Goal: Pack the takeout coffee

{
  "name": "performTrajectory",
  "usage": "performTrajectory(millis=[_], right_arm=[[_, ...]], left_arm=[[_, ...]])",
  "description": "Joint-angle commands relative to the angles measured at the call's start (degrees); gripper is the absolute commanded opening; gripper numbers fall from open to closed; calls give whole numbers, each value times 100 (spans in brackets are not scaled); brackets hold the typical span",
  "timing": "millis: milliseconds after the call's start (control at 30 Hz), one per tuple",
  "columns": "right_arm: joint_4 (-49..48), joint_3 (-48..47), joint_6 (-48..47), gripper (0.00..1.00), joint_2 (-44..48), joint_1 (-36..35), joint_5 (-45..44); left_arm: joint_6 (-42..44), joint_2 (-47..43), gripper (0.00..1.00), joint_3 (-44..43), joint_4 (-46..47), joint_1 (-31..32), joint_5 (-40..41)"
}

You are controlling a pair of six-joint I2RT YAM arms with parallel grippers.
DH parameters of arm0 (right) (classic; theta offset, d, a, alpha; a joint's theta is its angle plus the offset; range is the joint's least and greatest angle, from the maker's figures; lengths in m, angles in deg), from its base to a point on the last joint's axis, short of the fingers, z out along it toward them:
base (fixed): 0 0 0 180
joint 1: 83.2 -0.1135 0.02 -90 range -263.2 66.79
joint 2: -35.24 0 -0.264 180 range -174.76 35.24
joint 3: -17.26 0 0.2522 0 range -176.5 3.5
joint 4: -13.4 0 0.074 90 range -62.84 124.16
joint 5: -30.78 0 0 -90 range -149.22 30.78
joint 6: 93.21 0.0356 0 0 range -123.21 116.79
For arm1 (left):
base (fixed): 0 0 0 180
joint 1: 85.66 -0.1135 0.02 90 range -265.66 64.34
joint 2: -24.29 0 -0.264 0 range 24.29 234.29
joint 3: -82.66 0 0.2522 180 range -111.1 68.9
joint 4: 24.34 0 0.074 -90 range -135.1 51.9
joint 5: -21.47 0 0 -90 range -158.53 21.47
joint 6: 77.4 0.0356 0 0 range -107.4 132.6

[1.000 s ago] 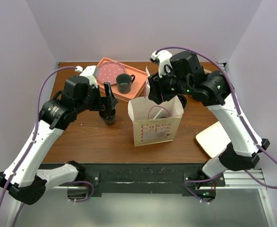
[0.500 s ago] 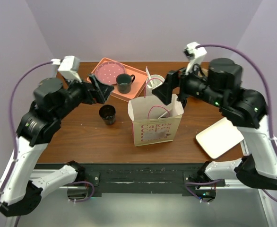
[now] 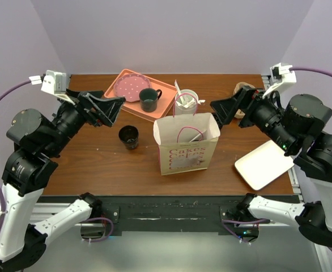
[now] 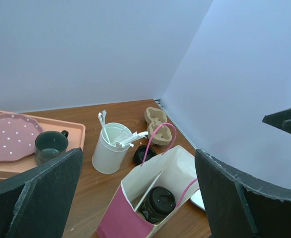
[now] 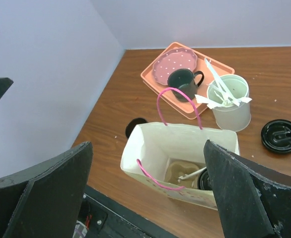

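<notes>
The takeout coffee point(image 4: 158, 202) sits inside the paper bag point(image 3: 186, 144). Only its round black lid and part of its dark side show, and only from the left wrist view. The rest of the cup wall and any lettering are hidden by the bag, and the right wrist view gives just a dark sliver beside a tan shape and a pale stick that cannot be identified. From above, the bag's inside is too shadowed to read. A loose lid point(image 5: 281, 135) lies flat near the white tin point(image 3: 186, 102) and is blocked from the overhead view by the right gripper point(image 3: 220, 111). That gripper hangs in the air with its jaws spread wide and nothing between them. The left gripper point(image 3: 112, 109) is likewise raised, wide open and empty. The table point(image 3: 98, 164) carries one bag near the middle of its near edge, with one lidless black cup point(image 3: 128, 136) just to its left. One orange tray point(image 3: 163, 90) by the far edge holds one pink dotted plate point(image 3: 131, 88) and one dark mug point(image 3: 149, 99). There is also one tin of pale sticks, one moulded cardboard carrier point(image 3: 244, 88) at the far right corner, and one white tray point(image 3: 263, 164) at the right edge, partly covered by the arm. The bag is cream paper with pink cord handles and printed lettering, and the table is brown wood grain.
</notes>
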Motion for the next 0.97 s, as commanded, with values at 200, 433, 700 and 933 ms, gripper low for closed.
performTrajectory(millis=[200, 433, 700, 933], right_arm=[[-294, 39, -6, 98, -42, -21, -410], [-417, 179, -41, 98, -138, -12, -313], [-584, 259, -129, 98, -173, -12, -339], [-636, 189, -156, 98, -218, -12, -295]], left_arm=[[34, 183, 100, -34, 108, -18, -206], [-45, 174, 100, 98, 231, -18, -171], [-54, 148, 100, 256, 230, -27, -180], [-90, 191, 100, 344, 433, -27, -285]])
